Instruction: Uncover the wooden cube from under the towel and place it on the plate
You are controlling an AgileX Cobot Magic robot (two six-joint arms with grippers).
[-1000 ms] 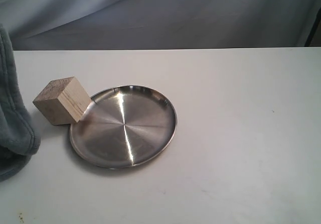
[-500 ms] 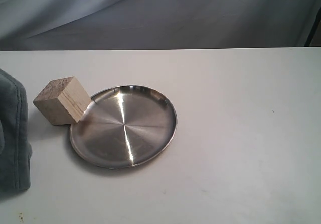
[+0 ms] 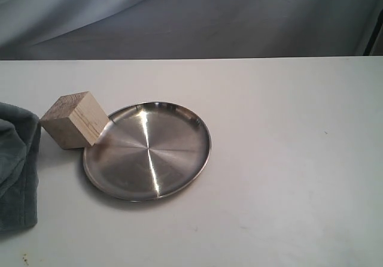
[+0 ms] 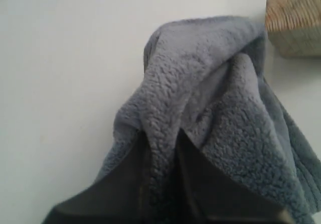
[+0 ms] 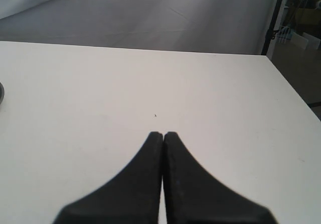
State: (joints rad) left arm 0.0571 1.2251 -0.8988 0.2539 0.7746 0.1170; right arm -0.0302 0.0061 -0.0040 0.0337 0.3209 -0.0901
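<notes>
Sitting uncovered, pale grainy wooden cube touches plate rim. Towel bunched far left, pinched by left tool. Right tool pressed together over open counter.

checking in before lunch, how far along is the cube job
Done: the cube is uncovered, sitting beside the plate at its rim. In hand: the left gripper is shut on the towel, off to the side. Left: cube onto the plate; the right gripper is shut and empty.
</notes>
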